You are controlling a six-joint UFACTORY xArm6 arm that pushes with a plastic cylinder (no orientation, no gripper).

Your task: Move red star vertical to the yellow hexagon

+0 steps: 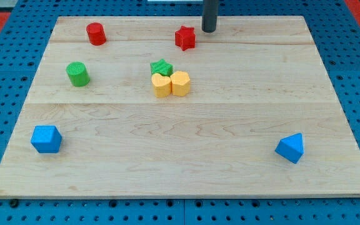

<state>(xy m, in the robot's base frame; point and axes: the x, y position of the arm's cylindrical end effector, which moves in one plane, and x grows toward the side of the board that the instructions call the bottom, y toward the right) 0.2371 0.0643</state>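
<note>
Table [186, 169], wooden, items near to far.
Blue blocks [45, 139] [290, 148]: bottom left and right.
Yellow hexagon [180, 83]: centre, touching yellow block [161, 85] and green star [161, 67].
Green cylinder [77, 74]: left.
Red star [184, 38]: top centre, no evident long axis.
Red cylinder [95, 34]: top left.
My tip [209, 30]: just right of red star, apart; rod cut off above; no jaws, holds nothing.

A single camera looks down at a slant on the wooden board [180, 181] from beyond its six o'clock edge, facing toward twelve o'clock. The far edge looks narrower than the near one, so the view is tilted, not straight overhead. It stands far enough back that the whole board fits, with blue pegboard [5, 125] showing around it. My tip [209, 30] enters from twelve o'clock
</note>
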